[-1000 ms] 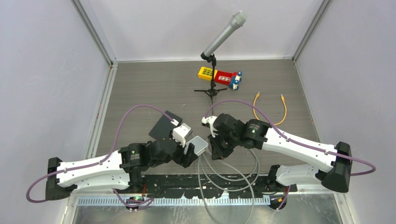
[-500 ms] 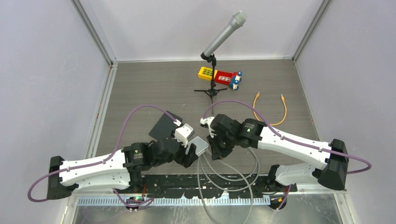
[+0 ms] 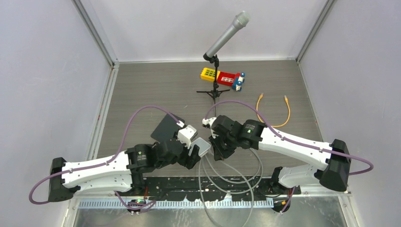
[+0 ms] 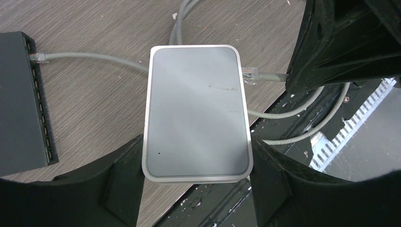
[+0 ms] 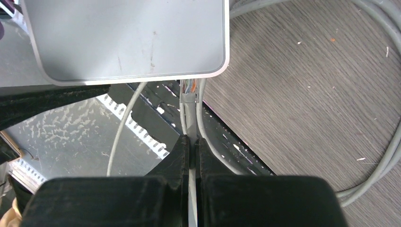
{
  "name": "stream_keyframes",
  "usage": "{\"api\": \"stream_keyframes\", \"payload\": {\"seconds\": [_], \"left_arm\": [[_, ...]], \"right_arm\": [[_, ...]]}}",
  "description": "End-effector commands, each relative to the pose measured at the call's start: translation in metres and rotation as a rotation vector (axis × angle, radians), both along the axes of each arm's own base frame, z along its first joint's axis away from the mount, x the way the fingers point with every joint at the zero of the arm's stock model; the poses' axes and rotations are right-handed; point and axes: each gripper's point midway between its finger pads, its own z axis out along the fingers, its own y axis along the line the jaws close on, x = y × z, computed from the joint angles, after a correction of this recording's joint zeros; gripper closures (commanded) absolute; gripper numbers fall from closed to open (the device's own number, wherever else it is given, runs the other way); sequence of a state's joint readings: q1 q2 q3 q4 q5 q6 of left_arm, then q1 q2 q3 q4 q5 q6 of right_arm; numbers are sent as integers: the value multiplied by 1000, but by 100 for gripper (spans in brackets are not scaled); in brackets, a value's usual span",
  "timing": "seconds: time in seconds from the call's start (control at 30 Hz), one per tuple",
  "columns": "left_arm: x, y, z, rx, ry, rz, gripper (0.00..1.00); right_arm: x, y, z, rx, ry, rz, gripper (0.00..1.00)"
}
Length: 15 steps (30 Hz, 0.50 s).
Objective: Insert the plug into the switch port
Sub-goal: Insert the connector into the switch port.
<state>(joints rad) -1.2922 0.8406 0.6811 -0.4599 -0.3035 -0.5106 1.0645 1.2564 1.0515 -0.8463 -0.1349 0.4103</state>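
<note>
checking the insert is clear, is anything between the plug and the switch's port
Nothing visible does. The plug, its cable pinched by the right gripper, sits right at the edge of the switch that the left gripper holds; whether it has entered yet cannot be told.

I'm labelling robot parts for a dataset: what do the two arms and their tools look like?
The left arm and right arm match: white shells, black joints with a small green mark, a purple cable looping alongside. The left tool and right tool have blocky matte-black fingers.
</note>
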Motion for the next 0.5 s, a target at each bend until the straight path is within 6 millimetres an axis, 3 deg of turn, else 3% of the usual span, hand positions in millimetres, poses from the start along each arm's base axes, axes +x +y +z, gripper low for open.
{"api": "stream_keyframes", "payload": {"seconds": [0.0, 0.23, 0.47], "left_arm": [[-23, -37, 40, -191, 20, -148, 100], [-23, -39, 39, -188, 21, -152, 100], [-26, -44, 32, -165, 29, -168, 100]], "right_arm": [[45, 28, 22, 98, -143, -127, 99], [59, 25, 25, 87, -199, -191, 100], [59, 34, 30, 118, -188, -180, 99]]}}
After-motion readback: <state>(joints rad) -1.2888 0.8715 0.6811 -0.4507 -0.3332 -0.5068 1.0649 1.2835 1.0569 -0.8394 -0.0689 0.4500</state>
